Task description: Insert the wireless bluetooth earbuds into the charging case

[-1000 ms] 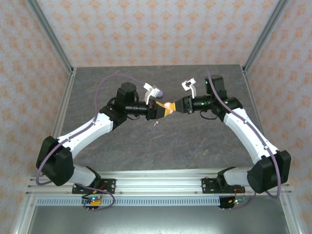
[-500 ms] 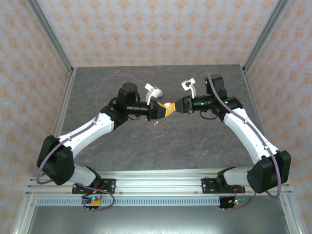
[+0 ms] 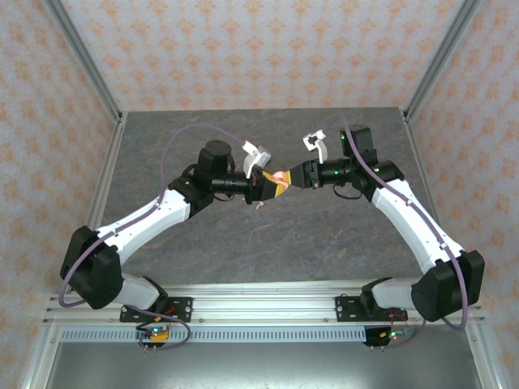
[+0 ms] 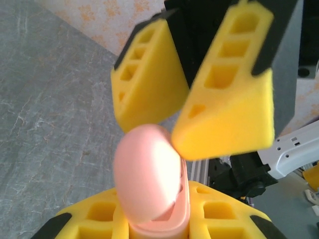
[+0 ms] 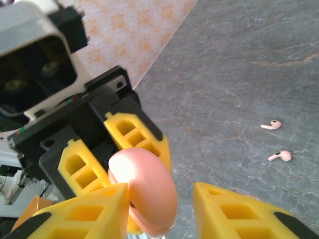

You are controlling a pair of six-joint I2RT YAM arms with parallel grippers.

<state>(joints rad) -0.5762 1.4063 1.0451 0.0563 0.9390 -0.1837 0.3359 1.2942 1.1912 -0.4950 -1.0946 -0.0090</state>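
The left hand is clenched on a pink charging case, its two yellow foam fingers pressing the base from either side so the case stands up out of the grip. The right hand faces it with its jaws apart, grasping nothing: in the right wrist view one of its yellow fingers touches the case's rounded top while the other stands clear, bare stone showing in the gap.

From above, the left arm reaches in from the left and the right arm from the right, and the two hands meet tip to tip over the middle of the tabletop, held up off it. The tabletop is grey and veined like stone, walled on three sides by panels with an orange flower pattern.

The case is round-topped, glossy and pale pink, and sits between the fingertips of both hands. In the left wrist view a narrow dark gap shows between its domed lid and its base on one side; how far the lid is raised I cannot tell.

Smallest of all, an upper earbud and a lower earbud, both pale pink with short stems, lie on the tabletop in the right wrist view, near each other but not touching, well apart from the case and outside it
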